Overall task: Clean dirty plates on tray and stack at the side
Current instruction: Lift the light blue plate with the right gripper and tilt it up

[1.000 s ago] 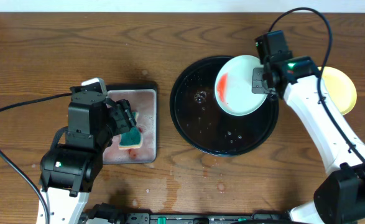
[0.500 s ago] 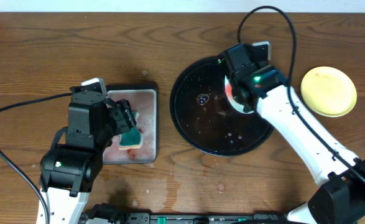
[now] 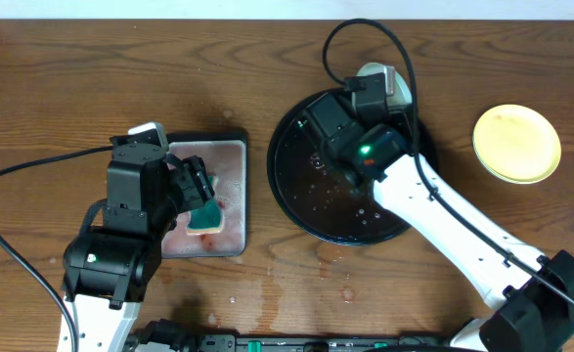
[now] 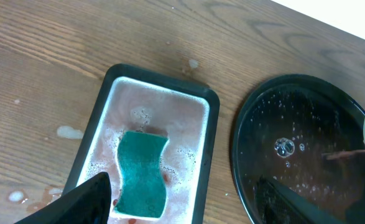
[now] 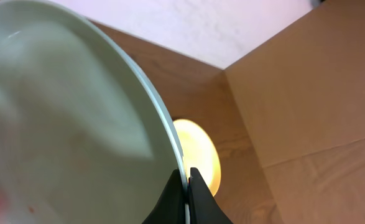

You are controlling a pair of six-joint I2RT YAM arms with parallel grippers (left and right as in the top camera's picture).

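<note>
My right gripper [image 5: 186, 186] is shut on the rim of a pale mint-green plate [image 5: 64, 124], which fills the left of the right wrist view. In the overhead view this gripper [image 3: 363, 96] is over the far side of the large black tray [image 3: 301, 196], and only a sliver of the tilted plate [image 3: 384, 80] shows. A pale yellow plate [image 3: 516, 144] lies on the table to the right, also seen in the right wrist view [image 5: 198, 152]. My left gripper [image 4: 188, 208] is open and empty above a green sponge [image 4: 142, 174]. A second mint plate is not in view.
The sponge lies in a small rectangular black-rimmed tray [image 3: 236, 147] with pinkish foam [image 4: 182, 124], left of the black tray [image 4: 294, 99]. Water drops dot the table near the front [image 3: 348, 291]. A cardboard wall [image 5: 306, 93] stands at the right.
My right arm has swung left across the black tray with the mint plate, which has turned up so it is mostly hidden from above. My left arm has not moved.
</note>
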